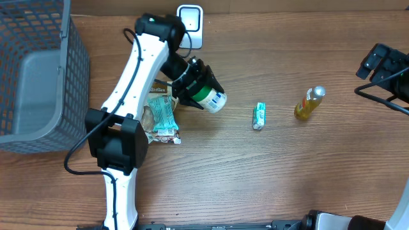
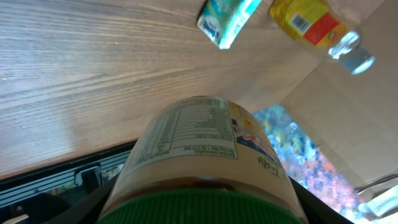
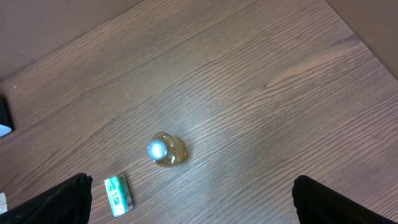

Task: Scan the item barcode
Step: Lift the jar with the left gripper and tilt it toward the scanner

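The left gripper (image 1: 193,85) clasped the green-lidded jar (image 1: 211,98) by its lid end, long axis pointing down-right, away from the white scanner (image 1: 190,23) just behind that arm, while the right gripper (image 3: 199,202) hung wide, well apart.

- a mock shop checkout, set up on a robot test bench.
- a grey mesh basket (image 1: 73,83) stands on a wood-grain table (image 1: 307,179).
- right of the basket are groceries: snack packets (image 1: 161,118), a green-lidded jar (image 1: 211,98), a small green carton (image 1: 259,116) and a yellow bottle (image 1: 309,103).
- a white scanner (image 1: 190,24) sits right of the basket, at the far edge.
- a white robot arm (image 1: 131,76) rises just beside the basket.
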